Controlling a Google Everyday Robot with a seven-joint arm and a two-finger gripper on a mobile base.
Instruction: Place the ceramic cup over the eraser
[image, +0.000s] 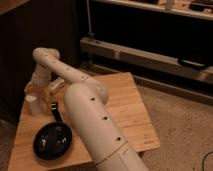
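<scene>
1. Your gripper hung released just above the ceramic cup — cup stood upright at the bench's left side, ungrasped.
2. Nothing was done yet — pick and placing remained; your arm hid the eraser.

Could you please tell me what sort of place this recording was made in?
Probably a lab or workshop test area: a light wooden table on speckled flooring, with dark metal shelving behind. The gripper hangs by the table's edge, just above the plain white ceramic cup.
</scene>
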